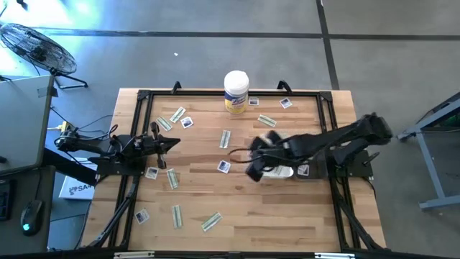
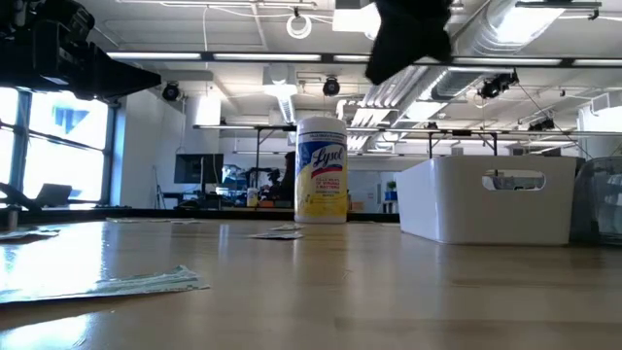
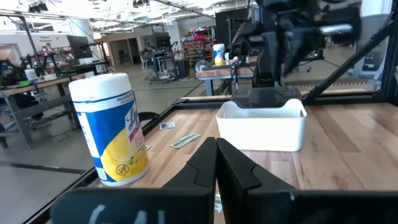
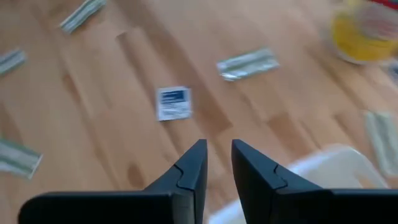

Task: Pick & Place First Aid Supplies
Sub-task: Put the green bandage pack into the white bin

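One square packet lying just ahead of right gripper, mid-frame in its wrist view; fingers slightly parted, holding nothing, hovering by bin. Left gripper closed, idling mid-left.

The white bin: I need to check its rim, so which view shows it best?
The left wrist view: the white bin shows whole, rim open. The low view gives one handled side; the high view mostly hides it under the right arm; the right wrist view shows only its edge.

The left gripper rested pinched together at the table's left side. The right gripper hung raised, right of centre, fingers slightly parted, holding nothing.
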{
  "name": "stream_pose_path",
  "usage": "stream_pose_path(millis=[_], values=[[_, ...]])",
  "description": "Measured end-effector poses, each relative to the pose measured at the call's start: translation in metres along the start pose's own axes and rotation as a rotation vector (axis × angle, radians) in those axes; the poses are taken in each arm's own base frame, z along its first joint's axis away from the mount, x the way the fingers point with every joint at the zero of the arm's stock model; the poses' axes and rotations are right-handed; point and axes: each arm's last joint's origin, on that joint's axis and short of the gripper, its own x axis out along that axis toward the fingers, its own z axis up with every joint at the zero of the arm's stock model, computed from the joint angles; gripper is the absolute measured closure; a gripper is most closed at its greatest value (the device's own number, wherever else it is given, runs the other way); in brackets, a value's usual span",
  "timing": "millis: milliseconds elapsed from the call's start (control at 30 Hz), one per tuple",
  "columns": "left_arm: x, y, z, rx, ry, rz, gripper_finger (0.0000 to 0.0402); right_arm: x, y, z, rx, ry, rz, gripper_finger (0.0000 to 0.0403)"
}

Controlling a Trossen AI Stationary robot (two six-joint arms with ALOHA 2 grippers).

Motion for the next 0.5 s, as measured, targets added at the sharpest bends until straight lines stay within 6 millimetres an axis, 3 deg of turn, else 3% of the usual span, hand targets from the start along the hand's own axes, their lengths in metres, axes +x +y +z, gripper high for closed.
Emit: stream_pose_path(millis=[233, 367, 500], values=[[0.000, 0.000, 0.000, 0.000, 0.000, 0.000, 0.0401, 0.056, 0.022, 0.011, -0.090, 0.072, 0.084, 0.0336], [0.000, 0.000, 0.000, 0.000, 0.000, 0.000, 0.0401, 0.084, 0.023, 0.012, -0.133, 0.076, 0.076, 0.0336], [0.000, 0.000, 0.000, 0.000, 0.000, 0.000, 0.0401, 0.106, 0.021, 0.016, -0.287, 0.042, 0.069, 0.0336]])
